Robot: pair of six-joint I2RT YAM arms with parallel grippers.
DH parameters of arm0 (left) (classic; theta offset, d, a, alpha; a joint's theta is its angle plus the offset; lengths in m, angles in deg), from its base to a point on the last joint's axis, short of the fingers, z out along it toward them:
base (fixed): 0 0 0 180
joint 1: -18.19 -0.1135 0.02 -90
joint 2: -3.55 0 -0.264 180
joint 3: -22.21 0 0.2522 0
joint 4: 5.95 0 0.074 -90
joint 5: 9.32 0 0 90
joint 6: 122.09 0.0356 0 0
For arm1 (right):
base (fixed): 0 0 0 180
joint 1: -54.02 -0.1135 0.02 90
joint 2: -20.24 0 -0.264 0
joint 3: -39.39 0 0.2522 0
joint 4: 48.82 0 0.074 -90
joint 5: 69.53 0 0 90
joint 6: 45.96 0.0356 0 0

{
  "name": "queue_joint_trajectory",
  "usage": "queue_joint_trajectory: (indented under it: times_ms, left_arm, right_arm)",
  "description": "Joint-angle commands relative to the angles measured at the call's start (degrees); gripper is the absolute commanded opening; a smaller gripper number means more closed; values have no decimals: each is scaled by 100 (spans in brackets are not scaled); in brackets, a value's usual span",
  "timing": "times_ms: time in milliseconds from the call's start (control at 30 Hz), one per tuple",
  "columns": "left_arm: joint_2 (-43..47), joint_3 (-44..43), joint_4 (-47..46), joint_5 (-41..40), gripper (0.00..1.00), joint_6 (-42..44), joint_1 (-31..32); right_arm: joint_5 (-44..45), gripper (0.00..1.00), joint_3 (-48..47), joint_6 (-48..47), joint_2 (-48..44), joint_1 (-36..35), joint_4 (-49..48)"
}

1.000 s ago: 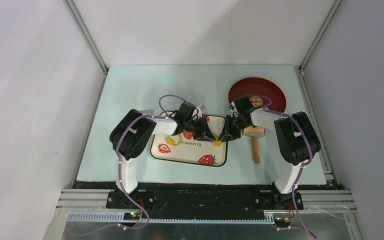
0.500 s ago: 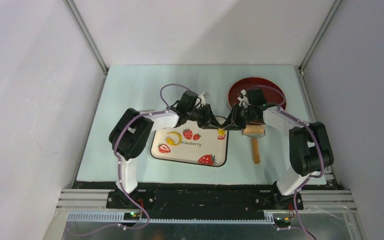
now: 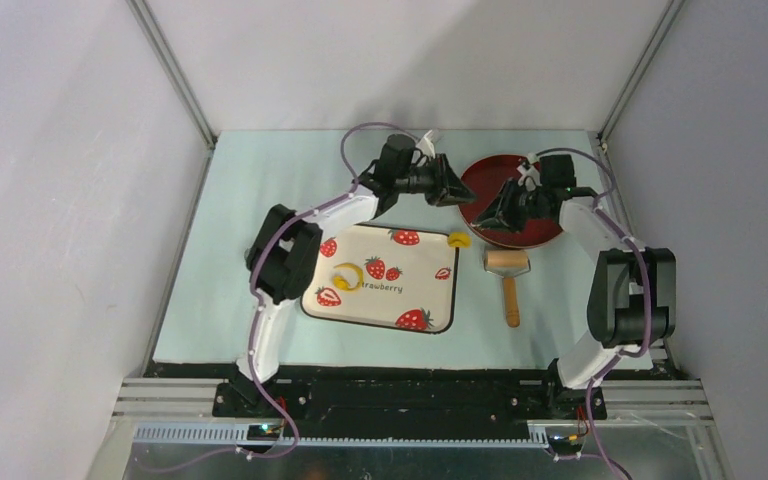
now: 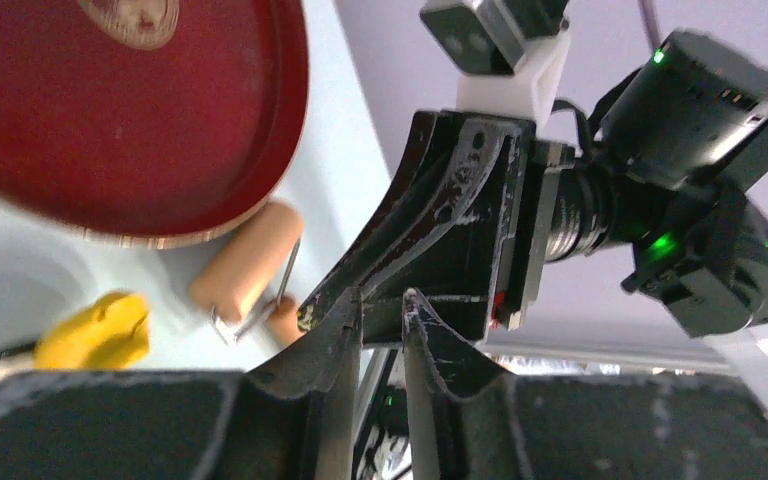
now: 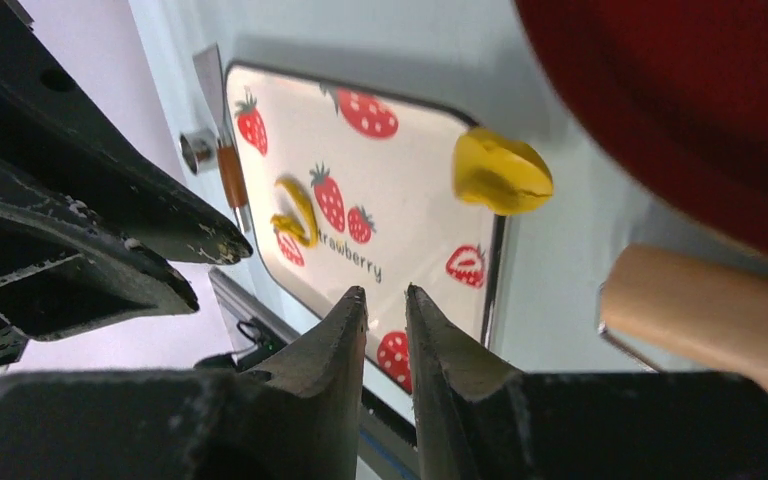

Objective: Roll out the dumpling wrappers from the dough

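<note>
The left end effector (image 4: 381, 305) and the right end effector (image 5: 386, 300) are both open just a crack with nothing in them, so one should grab the roller (image 3: 508, 266) beside the tray (image 3: 416, 290) and press the yellow dough (image 3: 458, 240) on the tray's corner gently flat.

At centre frame, the cream rectangular tray (image 3: 422, 274) is showing red printed strawberries (image 3: 414, 319); the bright-yellow soft dough lump (image 3: 458, 240) is contrasting with the dark-red round plate (image 3: 495, 170) upper right.

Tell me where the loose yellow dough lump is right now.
In the top view, the yellow dough lump sits at the strawberry tray's far right corner, overlapping its rim. It is just left of the wooden roller, near the red plate.
</note>
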State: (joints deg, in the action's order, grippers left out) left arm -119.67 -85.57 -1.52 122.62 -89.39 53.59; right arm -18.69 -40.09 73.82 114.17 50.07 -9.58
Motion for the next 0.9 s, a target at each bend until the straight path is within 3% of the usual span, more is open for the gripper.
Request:
queue_joint_trajectory:
  times_ms: [0,100,167,300,467,700,867]
  left_arm:
    - [-783,-1096,-171,204,25,-415,26]
    - [-1257,-1886,-174,282,27,-593,-19]
    - [-1377,-1961,-175,243,29,-610,-103]
    - [-1016,-1377,-9,85,33,-211,-316]
    - [-642,-945,1242,-104,38,991,-427]
    - [-441,-491,1767,-112,37,1773,-499]
    - [-161,-196,1864,-71,37,2034,-598]
  right_arm:
    - [-128,26,-494,-285,289,505,133]
    - [-104,27,-728,-443,529,735,226]
    - [-38,27,-941,-622,725,783,449]
    - [-21,30,-1085,-808,942,762,809]
    - [229,53,-901,-780,871,435,844]
    - [523,58,-602,-608,880,-234,601]
    - [1532,69,-473,-1074,752,-672,492]
